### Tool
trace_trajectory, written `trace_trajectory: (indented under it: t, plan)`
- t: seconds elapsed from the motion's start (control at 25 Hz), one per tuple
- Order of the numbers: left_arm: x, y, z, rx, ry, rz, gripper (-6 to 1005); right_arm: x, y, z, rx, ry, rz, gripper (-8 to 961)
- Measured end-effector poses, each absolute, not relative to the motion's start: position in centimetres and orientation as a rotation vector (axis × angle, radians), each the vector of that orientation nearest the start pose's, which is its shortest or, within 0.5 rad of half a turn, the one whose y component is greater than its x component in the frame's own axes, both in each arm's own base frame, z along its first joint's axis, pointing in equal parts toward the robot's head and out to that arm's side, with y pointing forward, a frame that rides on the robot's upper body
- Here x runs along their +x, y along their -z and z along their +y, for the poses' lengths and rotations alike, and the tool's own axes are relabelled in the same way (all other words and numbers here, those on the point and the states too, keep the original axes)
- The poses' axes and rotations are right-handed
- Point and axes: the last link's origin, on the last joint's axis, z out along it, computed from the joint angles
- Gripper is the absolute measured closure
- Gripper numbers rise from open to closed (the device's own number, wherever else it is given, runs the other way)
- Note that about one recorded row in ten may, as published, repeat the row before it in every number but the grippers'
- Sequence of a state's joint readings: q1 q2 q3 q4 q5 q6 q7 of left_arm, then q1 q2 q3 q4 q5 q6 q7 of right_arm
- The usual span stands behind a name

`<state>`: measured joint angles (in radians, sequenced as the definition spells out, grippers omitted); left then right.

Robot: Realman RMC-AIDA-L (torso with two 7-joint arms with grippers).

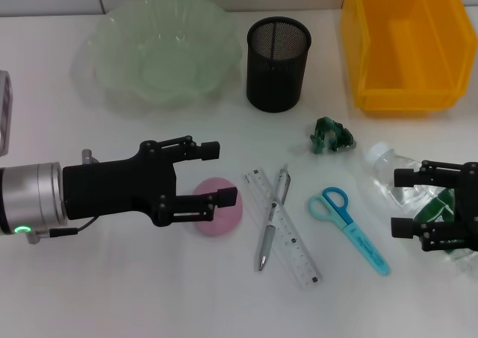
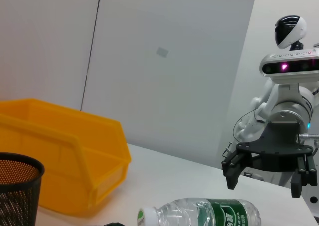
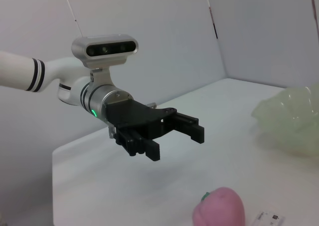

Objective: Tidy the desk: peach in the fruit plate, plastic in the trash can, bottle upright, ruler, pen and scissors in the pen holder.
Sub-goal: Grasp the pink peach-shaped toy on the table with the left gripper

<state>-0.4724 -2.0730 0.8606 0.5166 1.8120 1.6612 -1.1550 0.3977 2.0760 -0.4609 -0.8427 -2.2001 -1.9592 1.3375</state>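
**Peach by the left gripper, bottle lying under the right**

Peach (image 1: 217,207) sits on the desk (image 1: 112,293), near the front and left of centre. The left gripper (image 1: 216,174) reaches in from the left just above it, fingers spread apart, holding nothing; in the head view the lower finger overlaps the fruit's upper edge, though the right wrist view shows the gripper raised clear of the desk. Behind it, at the back left, stands the fruit plate (image 1: 104,47). Right of the plate is the pen holder (image 1: 277,64), upright. In front of the holder, the ruler (image 1: 299,256) lies slanted with the pen (image 1: 267,237) crossed over it. Next come the scissors (image 1: 349,227), flat, handles toward the back. Behind them lies a small green crumpled piece of plastic (image 1: 331,136). The trash can (image 1: 403,47) occupies the back right corner. At the right edge the bottle (image 1: 390,165) lies on its side, cap pointing back-left, with the right gripper (image 1: 399,201) over it, fingers apart.
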Motion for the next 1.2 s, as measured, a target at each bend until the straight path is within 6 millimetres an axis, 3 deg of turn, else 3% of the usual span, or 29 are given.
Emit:
trace_trajectory:
  t: [0.52,0.84,1.2]
  plan:
    - [-26.0,3.0,29.2,-2.819,0.884,-0.428,209,29.0,-4.2,26.1,-2.863,-0.733,0.595,114]
    - [-28.3,6.0,30.0,-2.818,0.563,-0.463,214,29.0,-4.0,26.2,-2.852,-0.742,0.609,114]
    - [-28.9,6.8,30.5,-2.811,0.440,-0.445,252,29.2,-3.8,26.2,-2.848,-0.741,0.621,114]
